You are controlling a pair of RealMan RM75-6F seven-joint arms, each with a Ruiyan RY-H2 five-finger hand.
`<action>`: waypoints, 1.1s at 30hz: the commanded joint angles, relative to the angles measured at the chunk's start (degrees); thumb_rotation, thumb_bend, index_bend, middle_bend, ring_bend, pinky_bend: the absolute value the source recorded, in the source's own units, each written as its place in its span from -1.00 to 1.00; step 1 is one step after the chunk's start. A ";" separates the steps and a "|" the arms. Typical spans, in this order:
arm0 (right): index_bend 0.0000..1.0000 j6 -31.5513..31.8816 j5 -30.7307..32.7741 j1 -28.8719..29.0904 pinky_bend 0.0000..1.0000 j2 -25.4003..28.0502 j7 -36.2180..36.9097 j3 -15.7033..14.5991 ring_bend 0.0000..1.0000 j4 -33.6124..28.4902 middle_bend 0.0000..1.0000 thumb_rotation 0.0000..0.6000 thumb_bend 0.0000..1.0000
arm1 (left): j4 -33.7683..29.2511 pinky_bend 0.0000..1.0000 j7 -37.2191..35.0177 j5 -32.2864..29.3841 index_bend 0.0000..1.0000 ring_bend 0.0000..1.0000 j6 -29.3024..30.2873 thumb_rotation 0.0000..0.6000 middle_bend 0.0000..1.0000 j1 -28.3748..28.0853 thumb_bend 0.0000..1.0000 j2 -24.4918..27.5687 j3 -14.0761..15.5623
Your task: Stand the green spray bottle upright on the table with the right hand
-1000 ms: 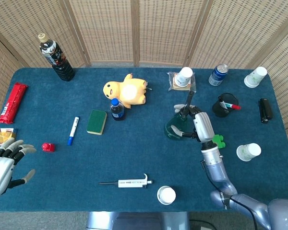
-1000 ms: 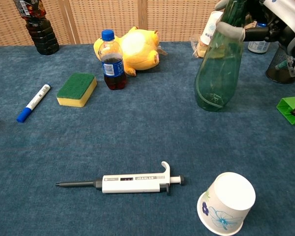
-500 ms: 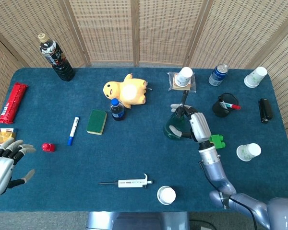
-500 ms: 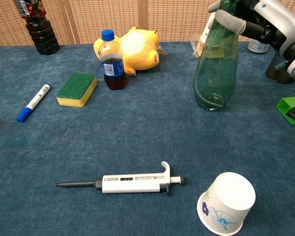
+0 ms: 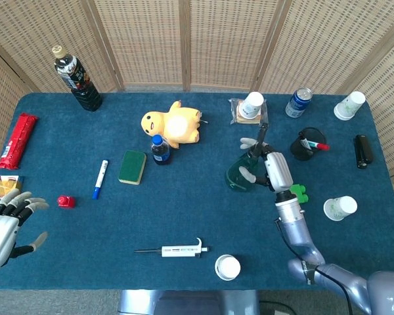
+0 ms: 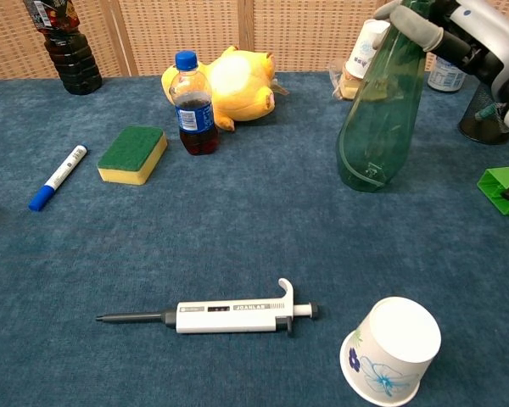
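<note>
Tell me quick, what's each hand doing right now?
Left hand: open, holding nothing.
Right hand: holding the green spray bottle.

Both of my views were evenly and brightly lit, with soft, diffuse light that seemed to fall from above. Shadows on the bench [image 5: 184, 216] were faint and short, tucked close under each object. The woven screen [image 5: 217, 39] behind caught the light warmly without glare. In the chest view, the green spray bottle [image 6: 382, 110] showed pale highlights through its clear plastic, and the paper cup [image 6: 390, 349] near the lower edge looked bright but not washed out. Focus was sharp across the head view; the chest view stayed crisp too, though things at its top edge were cropped. I saw no motion blur.
</note>
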 commanded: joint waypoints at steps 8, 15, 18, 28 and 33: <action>-0.55 0.26 -0.01 -0.37 -0.40 0.40 0.59 0.10 -0.47 0.14 -0.28 -0.41 -0.41 | -0.39 -0.88 0.31 0.39 -0.40 -0.65 0.22 1.00 -0.41 0.04 -0.34 0.08 0.05; -0.55 0.12 0.49 -0.98 -0.42 0.79 1.11 0.14 -0.47 0.58 -0.28 -0.42 -0.41 | -0.58 -0.88 0.42 0.56 -0.41 -0.66 0.37 1.00 -0.41 0.09 -0.34 0.28 0.08; -0.55 0.31 0.62 -1.52 -0.42 1.26 1.64 0.05 -0.47 0.71 -0.28 -0.43 -0.41 | -0.73 -0.88 0.52 0.70 -0.41 -0.66 0.39 1.00 -0.41 0.07 -0.34 0.37 0.09; -0.56 1.87 0.49 -3.93 -0.43 4.06 2.58 -0.48 -0.47 0.16 -0.28 -0.51 -0.41 | -1.29 -0.88 0.91 1.29 -0.41 -0.66 0.56 1.00 -0.41 0.13 -0.34 0.46 0.26; -0.56 2.70 0.31 -6.17 -0.43 6.66 2.78 -1.56 -0.47 0.38 -0.28 -0.51 -0.40 | -1.28 -0.88 0.83 1.08 -0.41 -0.66 0.78 1.00 -0.41 0.35 -0.34 0.59 0.31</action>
